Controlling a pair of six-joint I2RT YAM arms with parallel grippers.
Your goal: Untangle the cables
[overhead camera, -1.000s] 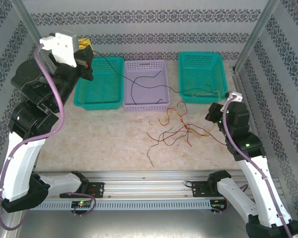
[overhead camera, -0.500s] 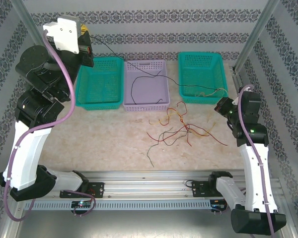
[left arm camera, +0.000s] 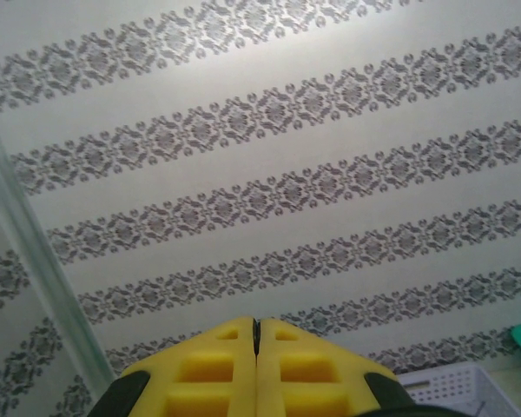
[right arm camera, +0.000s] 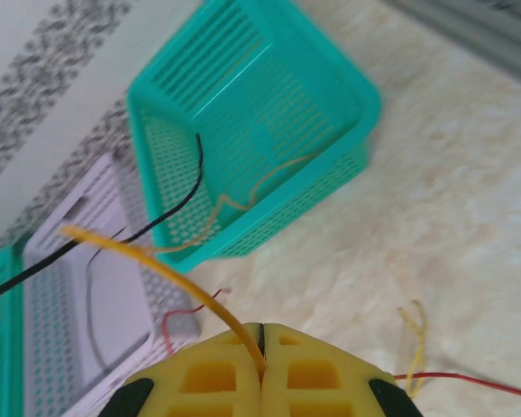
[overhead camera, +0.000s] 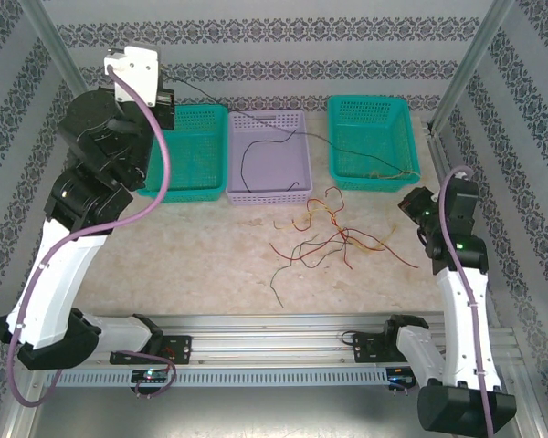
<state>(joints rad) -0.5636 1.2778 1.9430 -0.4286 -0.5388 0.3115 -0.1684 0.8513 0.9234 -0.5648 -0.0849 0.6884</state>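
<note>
Yellow cable (right arm camera: 169, 271) in right end effector (right arm camera: 260, 339)

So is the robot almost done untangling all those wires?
Not yet. A yellow cable hangs over the teal basket. The right pincer pinches that yellow cable, and the shut left pincer seems to hold a black cable up high. The knot of red, yellow and dark cables on the table is still left.
</note>
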